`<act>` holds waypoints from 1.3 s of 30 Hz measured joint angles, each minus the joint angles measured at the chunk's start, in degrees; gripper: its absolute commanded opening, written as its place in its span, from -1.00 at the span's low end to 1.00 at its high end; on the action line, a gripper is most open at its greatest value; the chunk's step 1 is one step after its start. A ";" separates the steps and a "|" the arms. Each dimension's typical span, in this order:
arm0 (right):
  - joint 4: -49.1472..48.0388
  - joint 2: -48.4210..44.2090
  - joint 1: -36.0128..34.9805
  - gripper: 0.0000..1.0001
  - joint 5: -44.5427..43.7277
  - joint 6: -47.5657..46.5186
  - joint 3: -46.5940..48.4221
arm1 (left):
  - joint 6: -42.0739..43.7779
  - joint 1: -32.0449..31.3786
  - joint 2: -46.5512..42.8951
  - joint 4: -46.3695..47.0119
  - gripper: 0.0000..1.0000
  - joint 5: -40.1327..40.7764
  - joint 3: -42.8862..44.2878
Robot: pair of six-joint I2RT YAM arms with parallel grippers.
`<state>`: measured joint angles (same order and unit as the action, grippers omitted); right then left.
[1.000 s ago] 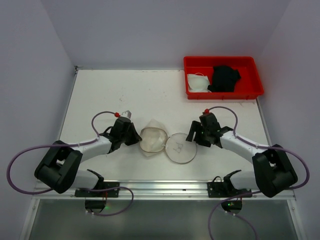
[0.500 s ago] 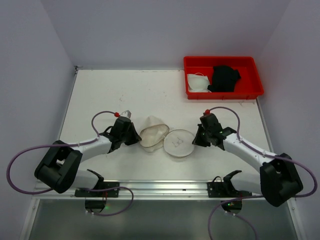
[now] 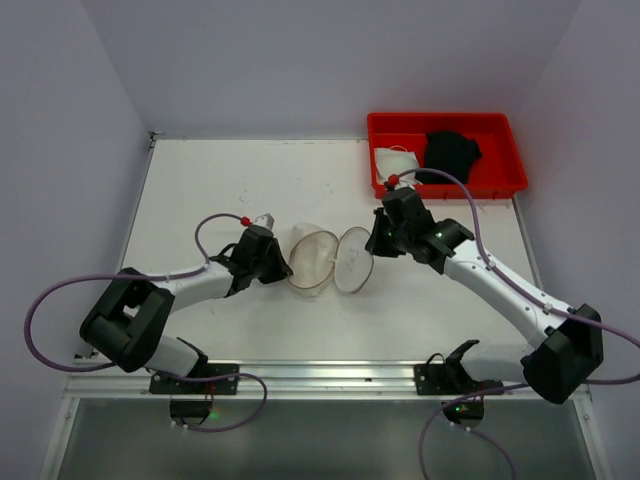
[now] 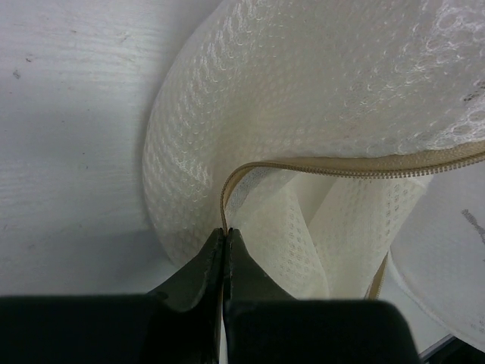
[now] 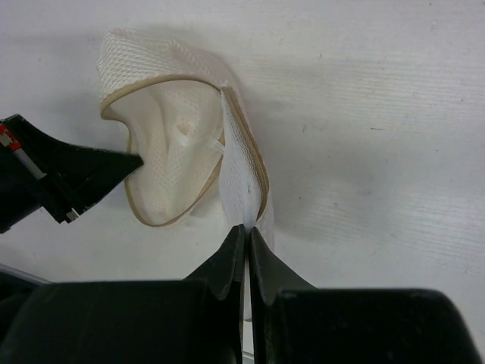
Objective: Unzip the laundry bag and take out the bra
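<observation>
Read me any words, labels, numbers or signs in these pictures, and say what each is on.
None can be read.
The laundry bag shows black line marks on its round face, perhaps letters, too unclear to make out.
The red tray bears no visible label.

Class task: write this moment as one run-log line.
small white drum-shaped mesh laundry bag: unzipped | left gripper: shut on its zipper edge | right gripper: shut on its round face

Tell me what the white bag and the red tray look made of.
The white drum-shaped laundry bag looks like soft matte synthetic mesh: honeycomb holes show and it folds limply. The red rectangular tray is probably rigid moulded plastic, smooth with crisp straight walls.
</observation>
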<state>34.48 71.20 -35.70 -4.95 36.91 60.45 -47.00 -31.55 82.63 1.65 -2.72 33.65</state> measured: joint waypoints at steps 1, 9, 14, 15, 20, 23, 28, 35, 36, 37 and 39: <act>0.57 1.46 -0.57 -1.00 -0.02 -0.07 1.20 | -0.04 -0.15 0.39 0.04 -1.00 -0.09 0.22; 1.33 15.96 -4.90 -0.96 2.19 -0.48 14.99 | -1.29 -1.60 1.07 1.01 -1.00 -0.98 0.59; -0.83 24.79 -7.80 -0.94 5.05 -0.28 22.05 | -2.03 -1.60 1.07 2.16 -1.00 -1.57 -1.16; -1.73 26.58 -8.33 -0.93 5.99 -0.11 23.08 | -2.05 -1.60 1.07 2.21 -1.00 -1.60 -1.64; -7.48 34.03 -10.54 -0.94 11.02 1.09 25.90 | -3.10 -1.60 -0.39 4.07 -1.00 -1.77 -4.39; -10.82 36.85 -11.41 -0.88 14.88 2.19 26.03 | -3.54 -1.60 -3.08 4.48 -1.00 -1.51 -6.71; -17.68 38.93 -11.74 -0.87 21.33 4.28 22.60 | -4.66 -1.57 -8.17 4.28 -0.91 -0.35 -10.16; -26.86 41.57 -11.76 -0.88 27.54 7.67 16.09 | -6.34 -1.38 -12.22 4.13 -0.72 0.48 -13.31; -27.74 42.03 -11.76 -0.90 28.09 8.04 15.50 | -6.49 -1.36 -12.48 4.13 -0.70 0.55 -13.64; -28.81 42.60 -11.76 -0.90 28.79 8.48 14.86 | -6.67 -1.31 -12.72 4.11 -0.62 0.59 -13.94; -30.40 43.76 -11.78 -0.91 29.90 9.22 14.03 | -7.10 -1.22 -13.27 4.17 -0.55 0.59 -14.51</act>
<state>4.08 114.96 -47.48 24.95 46.13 74.48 -54.11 -32.77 69.36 5.82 -2.13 19.14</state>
